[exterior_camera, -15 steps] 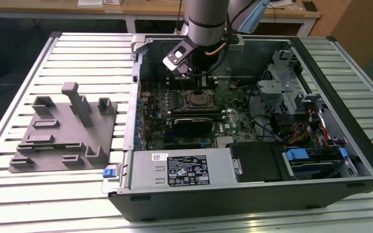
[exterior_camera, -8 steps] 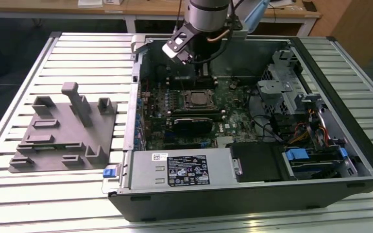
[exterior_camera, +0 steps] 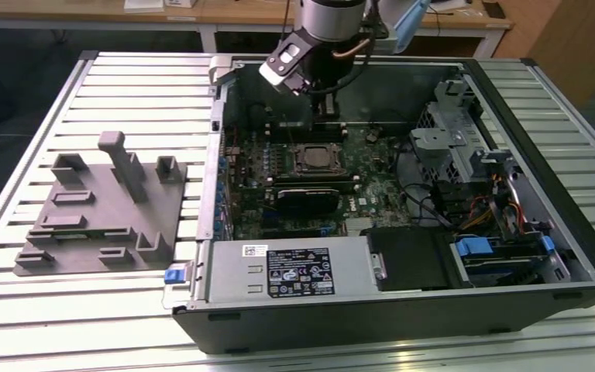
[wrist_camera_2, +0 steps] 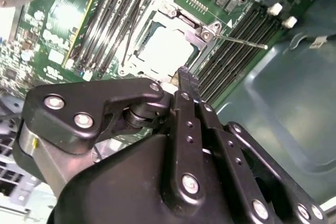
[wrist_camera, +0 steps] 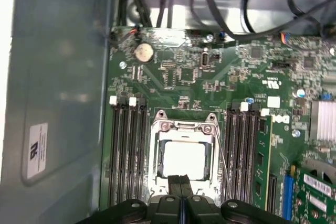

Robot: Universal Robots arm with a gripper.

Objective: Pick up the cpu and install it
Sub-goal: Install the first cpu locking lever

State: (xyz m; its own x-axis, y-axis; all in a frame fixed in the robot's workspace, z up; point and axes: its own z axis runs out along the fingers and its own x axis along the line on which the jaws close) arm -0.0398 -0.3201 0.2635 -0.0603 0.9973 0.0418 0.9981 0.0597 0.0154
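One arm (exterior_camera: 328,23) hangs over the open computer case (exterior_camera: 380,318), and its gripper (wrist_camera: 181,182) is closed on nothing: in both wrist views the two dark fingers (wrist_camera: 175,183) sit pressed together over one edge of the socket frame (wrist_camera: 185,126), though I cannot tell whether they touch it. The cpu (wrist_camera: 184,160) lies flat inside that frame on the green motherboard (wrist_camera: 184,72), silvery top up, between two banks of memory slots (wrist_camera: 127,150). My worry is the thin wire lever (wrist_camera_2: 241,41), which stands out beside the frame and looks unlatched. If so, the chip probably rests under its own weight alone, and a nudge from those closed tips could push it askew on the contacts below. Pressing down on a chip that is not square would likely damage the socket, and a sideways slip could drag the tips across the metal top or into the slot clips just beside it. The case lies on its side on a desk (exterior_camera: 122,85) of pale metal slats. A grey tray (exterior_camera: 91,232) with upright posts sits near it on the exterior view's left. Behind them stand wooden-topped tables (exterior_camera: 235,12) on a dark floor.
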